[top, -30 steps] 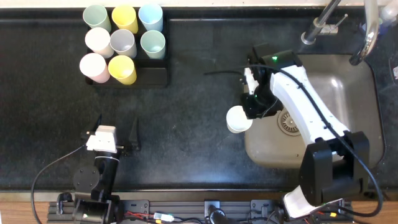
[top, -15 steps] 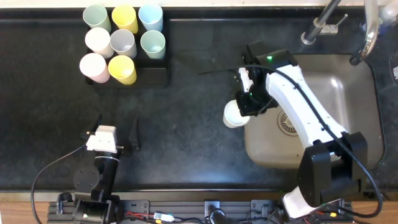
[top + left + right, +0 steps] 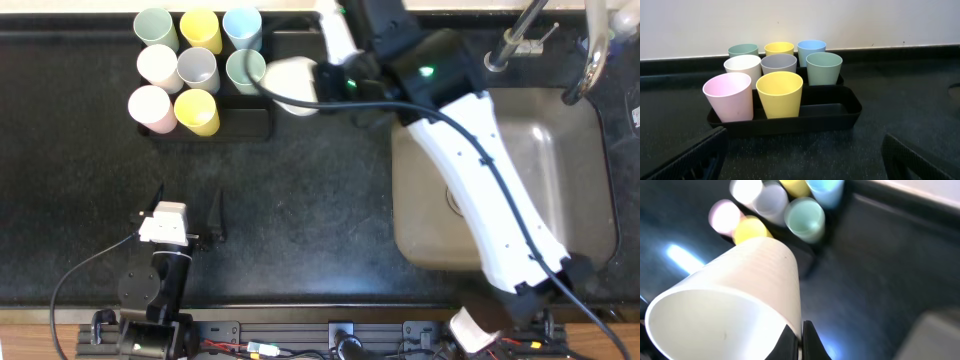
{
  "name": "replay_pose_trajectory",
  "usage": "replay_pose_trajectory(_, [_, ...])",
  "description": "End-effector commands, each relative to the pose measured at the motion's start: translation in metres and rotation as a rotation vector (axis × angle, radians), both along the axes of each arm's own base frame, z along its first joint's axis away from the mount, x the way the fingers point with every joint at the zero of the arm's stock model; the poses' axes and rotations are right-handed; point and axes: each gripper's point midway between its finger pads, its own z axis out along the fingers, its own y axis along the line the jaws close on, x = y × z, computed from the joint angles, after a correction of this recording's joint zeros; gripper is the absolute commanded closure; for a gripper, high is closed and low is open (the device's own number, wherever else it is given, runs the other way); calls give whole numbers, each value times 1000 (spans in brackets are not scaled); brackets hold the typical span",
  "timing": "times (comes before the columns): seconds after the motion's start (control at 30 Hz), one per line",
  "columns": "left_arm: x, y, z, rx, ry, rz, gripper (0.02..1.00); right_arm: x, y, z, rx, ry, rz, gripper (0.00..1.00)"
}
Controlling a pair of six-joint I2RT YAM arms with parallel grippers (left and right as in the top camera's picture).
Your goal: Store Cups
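Note:
A black tray (image 3: 248, 124) at the counter's back left holds several upright cups: pink (image 3: 730, 96), yellow (image 3: 780, 93), white, grey, green and blue. Its front right slot (image 3: 832, 110) is bare. My right gripper (image 3: 335, 80) is raised high and shut on the rim of a white cup (image 3: 290, 82), which is tilted on its side. In the right wrist view the white cup (image 3: 735, 300) hangs above the counter beside the tray (image 3: 810, 262), pinched by the gripper (image 3: 800, 342). My left gripper (image 3: 190, 215) rests open near the counter's front, facing the tray.
A steel sink (image 3: 580, 150) with a faucet (image 3: 515, 35) takes up the right side. Dark counter (image 3: 300, 220) lies between the tray and the sink. A white wall (image 3: 840, 20) stands right behind the tray.
My right arm has lifted and swung left from the sink's edge, carrying the white cup up toward the tray. The left arm has not moved.

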Motion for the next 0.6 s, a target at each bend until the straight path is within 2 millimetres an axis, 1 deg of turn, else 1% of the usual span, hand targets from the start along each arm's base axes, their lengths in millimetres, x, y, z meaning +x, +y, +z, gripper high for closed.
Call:
replay_pose_trajectory(0.03, [0, 0, 1, 17, -9, -6, 20, 19, 34, -28, 20, 62, -16, 956])
replay_pose_trajectory(0.1, [0, 0, 1, 17, -9, -6, 18, 23, 44, -41, 11, 84, -17, 961])
replay_pose_trajectory(0.2, [0, 0, 1, 17, -9, -6, 18, 23, 55, -64, -18, 123, -10, 961])
replay_pose_trajectory(0.3, [0, 0, 1, 17, -9, -6, 18, 23, 61, -80, -36, 151, -11, 956])
replay_pose_trajectory(0.43, [0, 0, 1, 17, -8, -6, 18, 26, 66, -98, -54, 177, -14, 958])
replay_pose_trajectory(0.6, [0, 0, 1, 17, -9, -6, 18, 30, 67, -118, -98, 196, -25, 958])
